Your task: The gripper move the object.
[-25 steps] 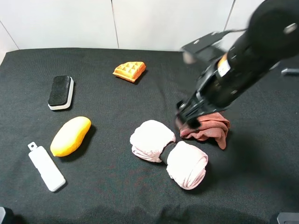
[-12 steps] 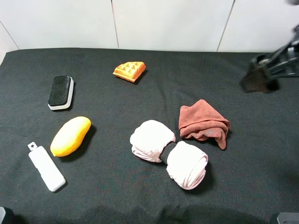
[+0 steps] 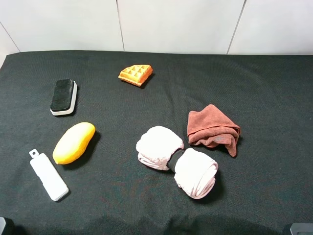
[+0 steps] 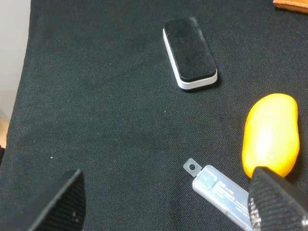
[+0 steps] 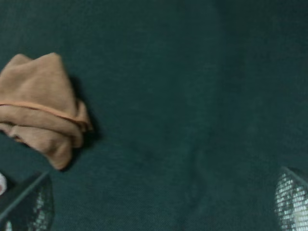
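A rust-brown folded cloth (image 3: 213, 129) lies on the black table right of centre; it also shows in the right wrist view (image 5: 43, 108). Neither arm shows in the high view. My right gripper (image 5: 159, 207) is open and empty, back from the cloth, with its fingertips (image 5: 29, 202) at the frame's lower corners. My left gripper (image 4: 168, 211) is open and empty above the table's left side, near the white stick (image 4: 221, 190) and the yellow mango (image 4: 270, 134).
A pink rolled bundle with a black band (image 3: 177, 160) lies just left of and in front of the cloth. An orange waffle (image 3: 136, 74) sits at the back. A black-and-white eraser (image 3: 64, 96), the mango (image 3: 74, 142) and the white stick (image 3: 48, 175) lie at left.
My right arm, down at the rust cloth a second ago, has pulled away to the right and out of the high view. The cloth stays on the table.
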`<control>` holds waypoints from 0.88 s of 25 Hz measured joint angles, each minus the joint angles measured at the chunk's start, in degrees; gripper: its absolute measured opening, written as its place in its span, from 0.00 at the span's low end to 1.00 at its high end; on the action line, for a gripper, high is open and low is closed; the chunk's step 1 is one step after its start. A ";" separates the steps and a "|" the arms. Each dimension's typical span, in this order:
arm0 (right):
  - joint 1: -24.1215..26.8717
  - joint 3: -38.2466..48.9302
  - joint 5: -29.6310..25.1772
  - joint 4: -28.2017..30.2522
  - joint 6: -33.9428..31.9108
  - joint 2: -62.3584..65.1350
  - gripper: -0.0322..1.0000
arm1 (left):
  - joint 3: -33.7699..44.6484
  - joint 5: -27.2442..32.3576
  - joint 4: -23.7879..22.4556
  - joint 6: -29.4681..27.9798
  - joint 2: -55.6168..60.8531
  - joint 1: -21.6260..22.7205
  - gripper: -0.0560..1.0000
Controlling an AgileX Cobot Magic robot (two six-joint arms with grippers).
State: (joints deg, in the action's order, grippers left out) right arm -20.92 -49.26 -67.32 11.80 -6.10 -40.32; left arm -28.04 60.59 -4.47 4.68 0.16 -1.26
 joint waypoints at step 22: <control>0.07 18.33 2.71 -6.24 -0.71 22.54 0.70 | 0.00 0.00 0.00 0.00 0.00 0.00 0.75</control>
State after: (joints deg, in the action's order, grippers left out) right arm -20.85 -30.93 -64.60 5.56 -6.81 -17.77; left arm -28.04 60.59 -4.47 4.68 0.16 -1.26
